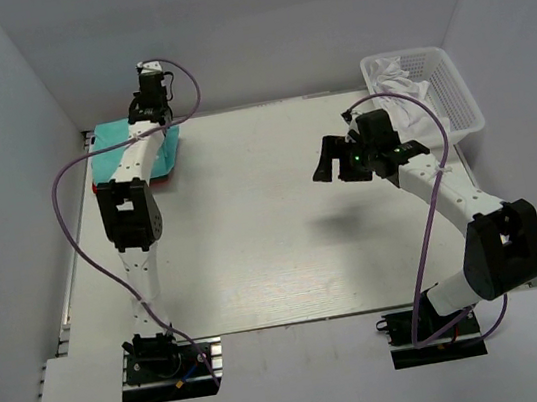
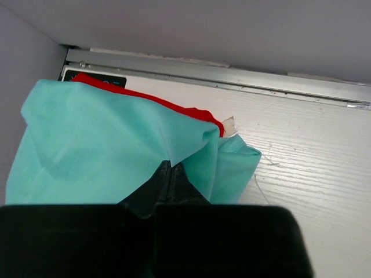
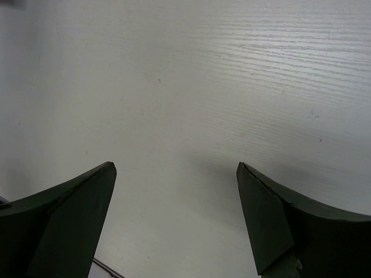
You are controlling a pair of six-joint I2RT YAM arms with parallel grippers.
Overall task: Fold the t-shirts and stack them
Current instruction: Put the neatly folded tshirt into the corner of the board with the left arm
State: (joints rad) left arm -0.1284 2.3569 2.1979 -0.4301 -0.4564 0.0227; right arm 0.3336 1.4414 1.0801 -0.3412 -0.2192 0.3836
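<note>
At about ten o'clock on the pale wood-grain table, pushed into the far-left corner, a soft mint-teal cloth t-shirt lies on top of a red cloth t-shirt, of which only a thin edge shows. The left gripper has its fingers pressed together on a fold of the teal cloth at the pile's edge. The right gripper hangs over bare table near the middle, a little toward two o'clock, with its fingers spread wide and holding nothing. The white plastic lattice basket sits in the two o'clock corner with something white crumpled inside. No dark grey shirt can be seen.

The risk seems to lie in the release. If the left arm lifts or draws back with the cloth pinched, it would likely drag the teal layer open or slide it off the red one, spoiling the stack. The walls close by also leave little room to swing.
</note>
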